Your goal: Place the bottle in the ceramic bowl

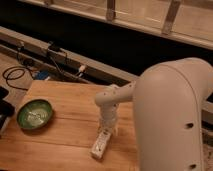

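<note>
The small white bottle (100, 144) lies on its side on the wooden table (65, 102), near the front edge at the middle. My gripper (106, 128) points straight down right above the bottle's far end, at or just above it. The green ceramic bowl (35, 113) sits on the table's left side, with a pale centre, well apart from the bottle and the gripper. My white arm (170, 110) fills the right of the camera view and hides the table's right part.
Black cables (17, 75) and a blue item lie on the floor behind the table's left end. A dark object (4, 107) stands at the far left edge. A long rail and ledge run behind the table.
</note>
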Robot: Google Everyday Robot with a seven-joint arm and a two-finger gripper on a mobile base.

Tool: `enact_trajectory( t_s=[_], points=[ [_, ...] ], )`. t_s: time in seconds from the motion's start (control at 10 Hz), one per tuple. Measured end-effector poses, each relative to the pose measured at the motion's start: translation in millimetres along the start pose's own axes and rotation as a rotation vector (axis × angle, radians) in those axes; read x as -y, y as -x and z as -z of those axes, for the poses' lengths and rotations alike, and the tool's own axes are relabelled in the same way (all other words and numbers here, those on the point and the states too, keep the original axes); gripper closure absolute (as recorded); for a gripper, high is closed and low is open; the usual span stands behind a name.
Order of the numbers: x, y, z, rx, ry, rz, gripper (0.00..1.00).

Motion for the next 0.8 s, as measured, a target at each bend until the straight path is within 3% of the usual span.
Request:
enact_trajectory(
  t_s=[0.4,0.6,0.8],
  points=[
    [-10.8,-0.7,18.3,0.042,0.044,0.032,0.97],
    [-16.8,7.7,47.3,0.114,0.089,0.049,1.0],
    [-53.0,25.0,87.1,0.211,0.125,0.132,1.0]
  ],
)
